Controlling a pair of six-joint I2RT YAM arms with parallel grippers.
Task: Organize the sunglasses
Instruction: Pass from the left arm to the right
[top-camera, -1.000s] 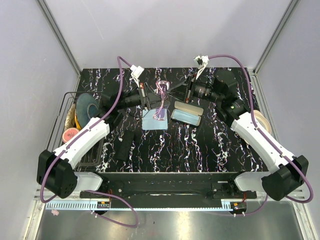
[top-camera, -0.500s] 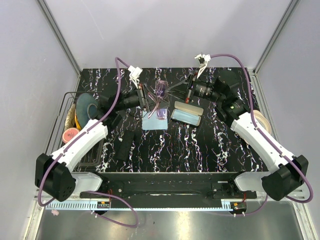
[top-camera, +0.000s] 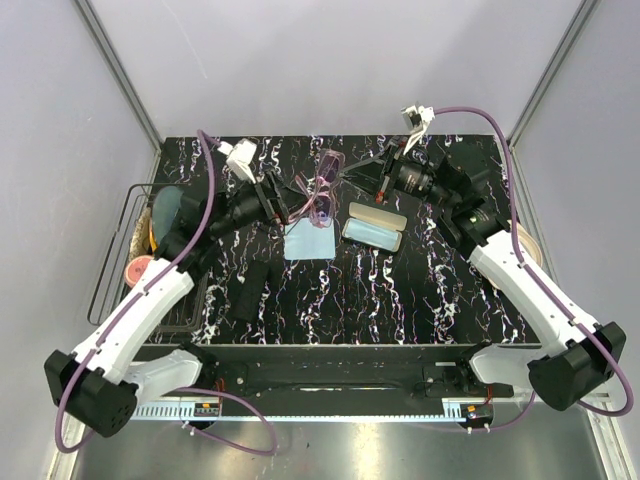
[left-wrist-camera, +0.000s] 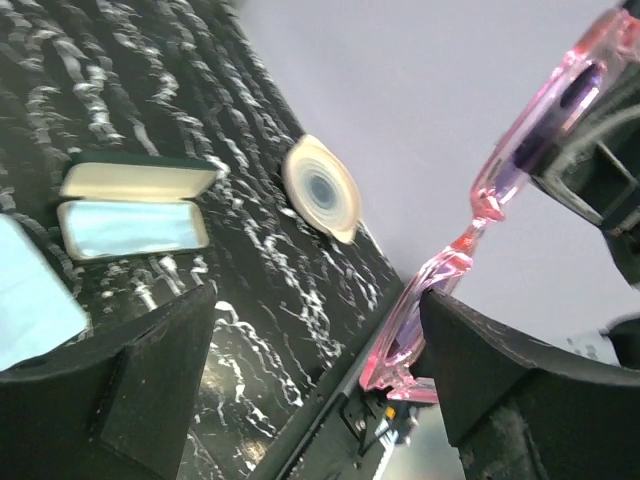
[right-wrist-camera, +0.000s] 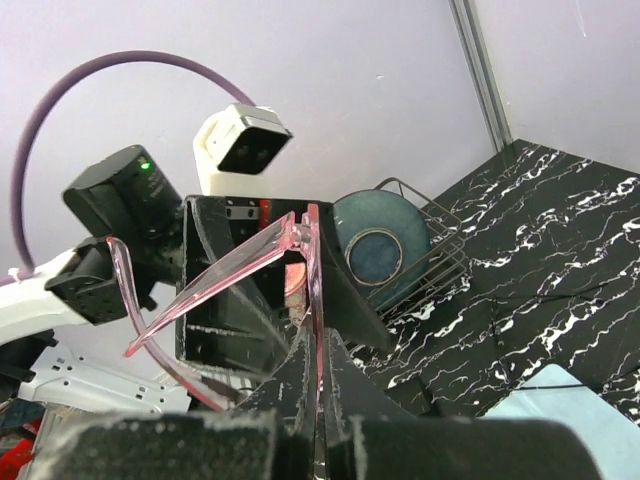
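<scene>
Risks dropping translucent pink plastic sunglasses, pinched by one lens in closed right gripper, just beyond empty, wide-open left gripper.

Black marbled table w/ white veins; pale grey walls; 2 alu corner posts; even light.

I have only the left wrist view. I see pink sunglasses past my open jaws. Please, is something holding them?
Observer: Yes. The right gripper has its jaws shut on one lens of the sunglasses.
Operator: Are they above the open case?
Observer: No. In the top view they hang left of it, by the far side of the blue cloth.
Operator: What is at the far left?
Observer: A wire rack holding a blue plate.
</scene>
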